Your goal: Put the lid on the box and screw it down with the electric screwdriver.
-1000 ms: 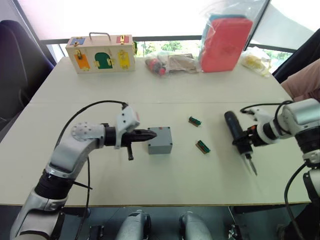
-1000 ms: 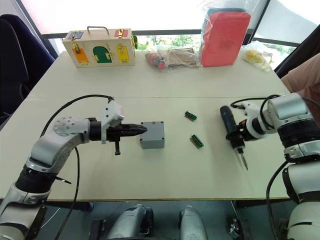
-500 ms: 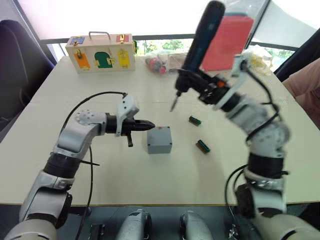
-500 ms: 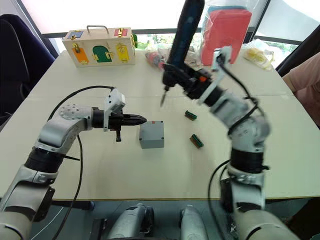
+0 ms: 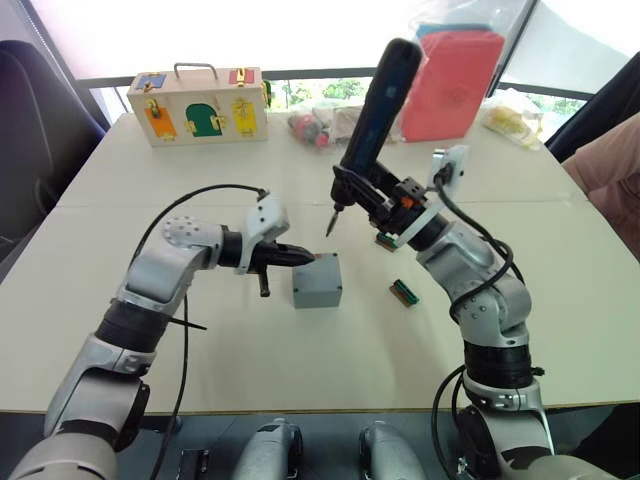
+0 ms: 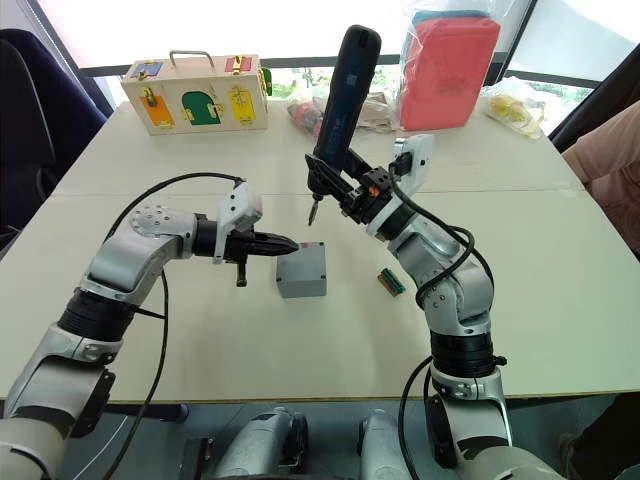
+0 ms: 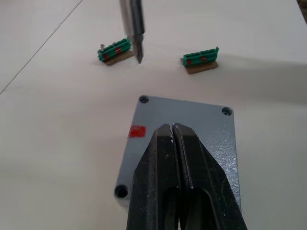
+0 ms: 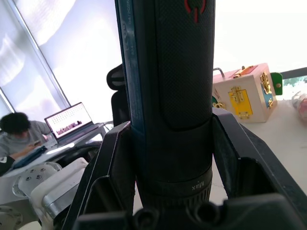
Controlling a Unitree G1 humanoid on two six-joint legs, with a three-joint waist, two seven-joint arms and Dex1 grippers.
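Now the lid [image 7: 184,122] sits on the box [image 5: 318,284], mid-table. My left gripper [image 7: 172,132], fingers closed and empty, tips hover above the lid. My right gripper [image 8: 165,158] clamps the screwdriver [image 5: 372,100], long axis near upright, bit [image 7: 135,36] above and beyond the far corner holes. I judge the bit must drop and draw back toward the box.

Closed left gripper [image 7: 173,132] hovers over lid [image 7: 201,120], green blocks [image 7: 114,50] beyond.
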